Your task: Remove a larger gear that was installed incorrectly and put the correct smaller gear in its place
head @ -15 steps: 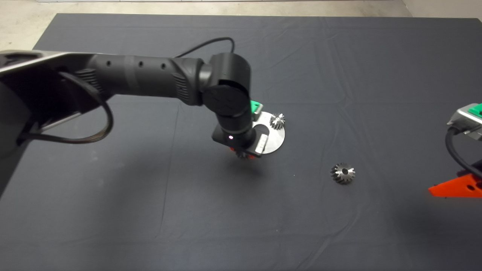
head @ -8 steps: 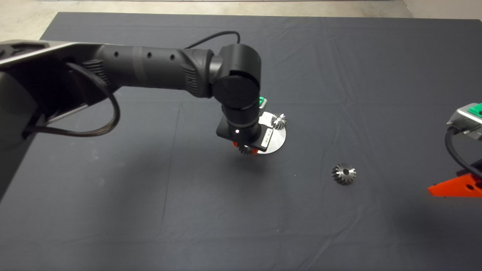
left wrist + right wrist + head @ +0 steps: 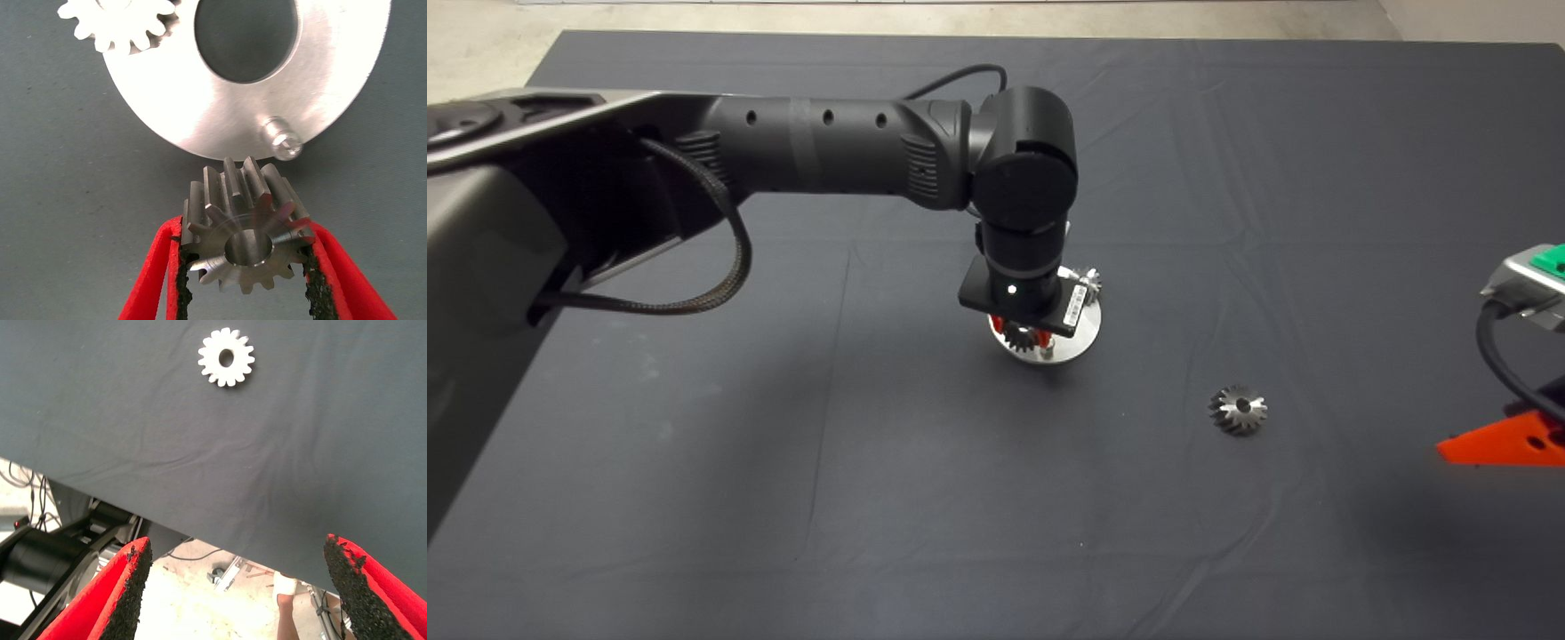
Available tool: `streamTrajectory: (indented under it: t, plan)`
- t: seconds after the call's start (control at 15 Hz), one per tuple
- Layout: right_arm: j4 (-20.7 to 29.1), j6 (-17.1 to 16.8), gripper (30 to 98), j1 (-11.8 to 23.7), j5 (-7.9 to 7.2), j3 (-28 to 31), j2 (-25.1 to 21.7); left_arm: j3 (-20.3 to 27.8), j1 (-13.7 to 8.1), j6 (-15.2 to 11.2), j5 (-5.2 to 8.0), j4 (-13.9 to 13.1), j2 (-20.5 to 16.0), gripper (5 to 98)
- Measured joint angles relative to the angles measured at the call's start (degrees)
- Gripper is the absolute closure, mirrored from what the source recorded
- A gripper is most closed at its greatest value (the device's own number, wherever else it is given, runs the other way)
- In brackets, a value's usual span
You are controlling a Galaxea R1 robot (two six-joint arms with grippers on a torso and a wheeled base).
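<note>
My left gripper is shut on the smaller gear, bright silver with straight teeth, held just above the near edge of a round metal plate. In the left wrist view a bare peg stands on the plate close beyond the held gear. A second small gear sits on the plate's far side. The larger gear, dark with slanted teeth, lies alone on the mat to the right. It also shows in the right wrist view. My right gripper waits open at the right edge.
The plate has a large round hole in its middle. The mat's edge and the floor below, with cables and a person's foot, show in the right wrist view. A dark mat covers the table.
My left arm has moved right, carrying the smaller gear from the plate's left edge to over the plate near the peg. The larger gear and right arm have not moved.
</note>
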Motion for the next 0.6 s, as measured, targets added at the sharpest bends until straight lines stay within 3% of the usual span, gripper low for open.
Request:
streamTrajectory:
  t: [0.13,0.4,0.6]
  plan:
    - [0.1,0.0,60.4,0.0,-0.02,0.0,0.0,0.0,-0.6,-0.5,-0.82,-0.2,0.0,70.7]
    - [0.0,0.0,60.4,0.0,-0.05,0.0,2.7,0.0,-1.9,-3.8,-2.08,-0.2,0.3,70.8]
    - [0.1,0.4,60.4,0.0,0.0,0.0,2.8,0.0,-1.8,-4.7,-4.08,-0.4,0.4,70.7]
